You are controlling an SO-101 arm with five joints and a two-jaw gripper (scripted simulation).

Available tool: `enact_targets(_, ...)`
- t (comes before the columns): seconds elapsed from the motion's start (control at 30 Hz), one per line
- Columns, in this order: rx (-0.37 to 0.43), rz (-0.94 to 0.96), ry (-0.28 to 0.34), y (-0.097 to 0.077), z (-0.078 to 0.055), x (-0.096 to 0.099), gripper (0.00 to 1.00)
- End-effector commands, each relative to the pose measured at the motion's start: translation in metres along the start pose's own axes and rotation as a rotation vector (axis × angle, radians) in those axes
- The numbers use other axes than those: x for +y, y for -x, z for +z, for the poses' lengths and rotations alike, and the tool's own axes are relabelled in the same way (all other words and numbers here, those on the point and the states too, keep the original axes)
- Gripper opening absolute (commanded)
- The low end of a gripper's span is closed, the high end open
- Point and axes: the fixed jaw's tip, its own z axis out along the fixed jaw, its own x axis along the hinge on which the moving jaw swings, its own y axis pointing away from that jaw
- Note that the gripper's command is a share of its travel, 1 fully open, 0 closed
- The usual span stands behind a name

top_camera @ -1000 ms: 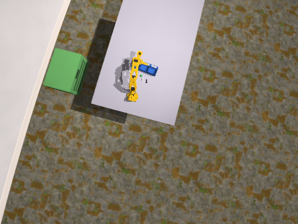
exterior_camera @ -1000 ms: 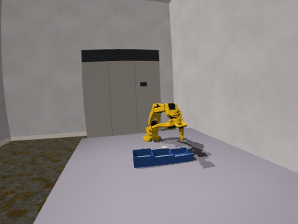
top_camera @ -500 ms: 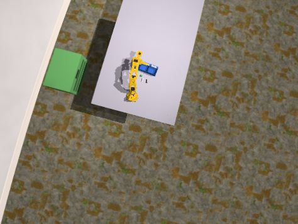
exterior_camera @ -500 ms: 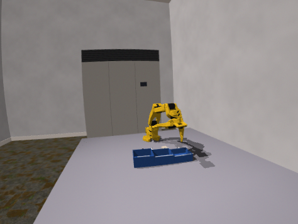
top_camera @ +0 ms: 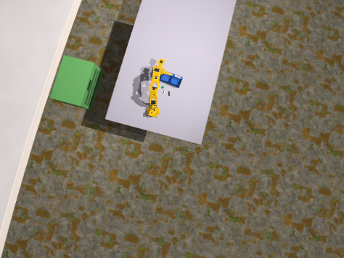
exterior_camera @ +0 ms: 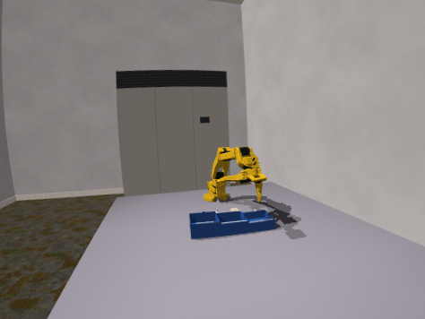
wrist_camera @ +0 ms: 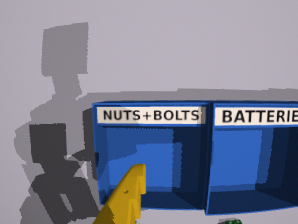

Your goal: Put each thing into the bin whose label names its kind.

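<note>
On the table [top_camera: 189, 36] [exterior_camera: 157, 269] [wrist_camera: 200, 50], near the blue bins [top_camera: 171, 79] [exterior_camera: 232, 229] [wrist_camera: 207, 160] and on the side of the arm's base, can see a small green thing [top_camera: 162, 87] [wrist_camera: 231, 221], a thin whitish thing [top_camera: 164, 92] and a short black thing [top_camera: 169, 93]. Too small for telling their kinds. In the exterior view, behind the bins, can also see a flat pale thing [exterior_camera: 234, 210]. Count three open bins, joined in one row, upright. Around the table, notice a patchy grey, brown and green floor [top_camera: 218, 199] [exterior_camera: 27, 251], plain pale walls [exterior_camera: 332, 112], a green cabinet [top_camera: 72, 81] and a tall grey cabinet [exterior_camera: 175, 139] with a dark grille above. On one label [wrist_camera: 151, 115], can read "NUTS+BOLTS"; on the next label [wrist_camera: 257, 116], cut by the picture edge, "BATTERIE". Cannot read any brand. Near the bins, see the yellow claw [top_camera: 164, 72] [exterior_camera: 238, 192] [wrist_camera: 135, 185] opened very wide, holding nothing.

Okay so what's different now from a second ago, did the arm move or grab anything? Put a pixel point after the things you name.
Nothing visibly changed. The arm [top_camera: 154, 95] [exterior_camera: 244, 154] holds the same pose, the bins [top_camera: 175, 80] [exterior_camera: 233, 229] [wrist_camera: 207, 165] stand where they stood, and nothing was grabbed.
</note>
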Motion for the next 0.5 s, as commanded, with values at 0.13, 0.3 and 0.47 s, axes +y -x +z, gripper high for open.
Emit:
enact_targets(0.13, -0.045, -0.004, 0.017, 0.0065, -0.0077, 0.0054, 1.00)
enact_targets(0.3, -0.045, -0.004, 0.017, 0.0066, -0.0079, 0.0055, 1.00)
enact_targets(0.47, -0.063, -0.004, 0.021, 0.0092, -0.0126, 0.0060, 1.00)
